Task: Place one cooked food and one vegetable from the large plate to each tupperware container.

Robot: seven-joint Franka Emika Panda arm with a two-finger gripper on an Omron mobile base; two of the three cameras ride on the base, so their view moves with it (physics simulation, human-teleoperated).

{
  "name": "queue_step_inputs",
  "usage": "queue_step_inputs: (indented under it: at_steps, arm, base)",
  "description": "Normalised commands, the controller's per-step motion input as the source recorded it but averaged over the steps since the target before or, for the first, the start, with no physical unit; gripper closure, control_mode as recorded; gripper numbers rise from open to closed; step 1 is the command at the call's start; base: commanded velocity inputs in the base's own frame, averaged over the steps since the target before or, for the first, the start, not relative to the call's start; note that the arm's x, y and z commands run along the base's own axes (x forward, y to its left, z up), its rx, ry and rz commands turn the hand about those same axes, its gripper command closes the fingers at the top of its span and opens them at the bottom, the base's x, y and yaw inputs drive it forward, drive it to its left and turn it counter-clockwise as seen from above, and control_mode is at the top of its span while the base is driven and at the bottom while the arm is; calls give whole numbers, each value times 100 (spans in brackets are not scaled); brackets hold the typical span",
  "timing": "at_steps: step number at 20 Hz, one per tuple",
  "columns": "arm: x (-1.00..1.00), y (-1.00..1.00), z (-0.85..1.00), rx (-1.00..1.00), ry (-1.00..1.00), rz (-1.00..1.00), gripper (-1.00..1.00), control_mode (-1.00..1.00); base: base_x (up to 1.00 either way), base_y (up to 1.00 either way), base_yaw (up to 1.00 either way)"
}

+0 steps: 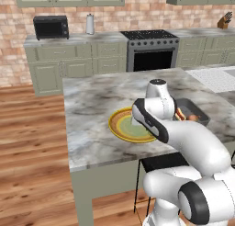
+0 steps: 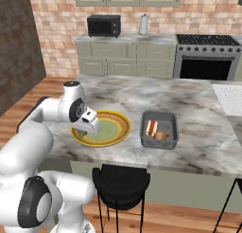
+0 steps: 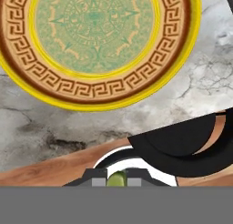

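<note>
The large plate sits on the marble island counter, its pale green centre bare. Just beside it, the dark grey container is seen to hold a hot dog and a brownish round item — one tray judged filled. The gripper is closed on a small green item, held over the plate's near edge — a second tray's share is judged outstanding.

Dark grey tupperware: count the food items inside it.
2. In the dark grey tupperware, a hot dog lies on its left side, and a round brown item sits beside it, toward the front.
</note>
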Motion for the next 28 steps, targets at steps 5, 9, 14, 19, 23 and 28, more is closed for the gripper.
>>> queue_step_inputs:
  at_steps: [5, 9, 14, 19, 23, 28]
  arm:
    - [-2, 0, 0, 0, 0, 0, 100, 100]
    - [0, 0, 0, 0, 0, 0, 100, 100]
    - [0, 0, 0, 0, 0, 0, 100, 100]
    - [0, 0, 0, 0, 0, 0, 100, 100]
    - [0, 0, 0, 0, 0, 0, 100, 100]
    - [0, 0, 0, 0, 0, 0, 100, 100]
  base:
    - [-14, -21, -4]
    - [-20, -63, -4]
    - [-4, -100, 0]
    - [-1, -100, 1]
    - [1, -100, 0]
    - [11, -100, 0]
